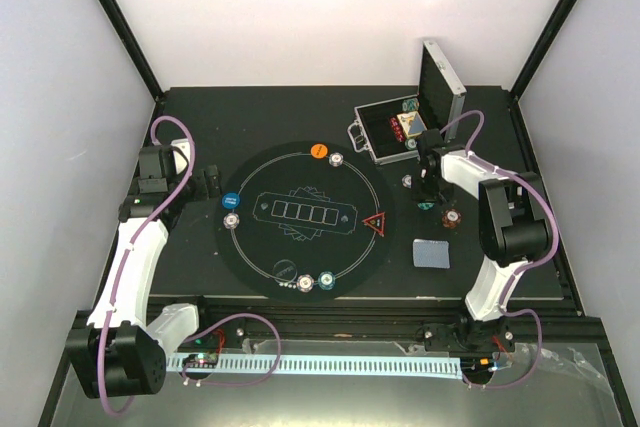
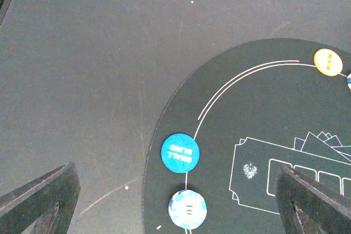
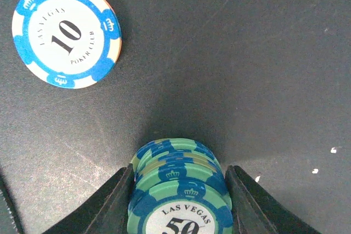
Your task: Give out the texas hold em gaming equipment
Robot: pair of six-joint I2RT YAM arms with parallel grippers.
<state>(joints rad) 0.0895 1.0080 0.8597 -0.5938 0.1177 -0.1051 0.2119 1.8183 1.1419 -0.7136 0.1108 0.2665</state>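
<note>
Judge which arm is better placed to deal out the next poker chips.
Right. The right gripper is closed around a stack of green 50 chips. The left gripper is open and empty, above the edge of the mat by the blue disc.

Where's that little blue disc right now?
In the overhead view, the blue disc sits on the left edge of the round mat, right beside a white chip.

1 orange disc [image 1: 318,150], 1 blue disc [image 1: 230,201], 1 red triangle marker [image 1: 377,225], 1 silver case [image 1: 443,80].
</note>
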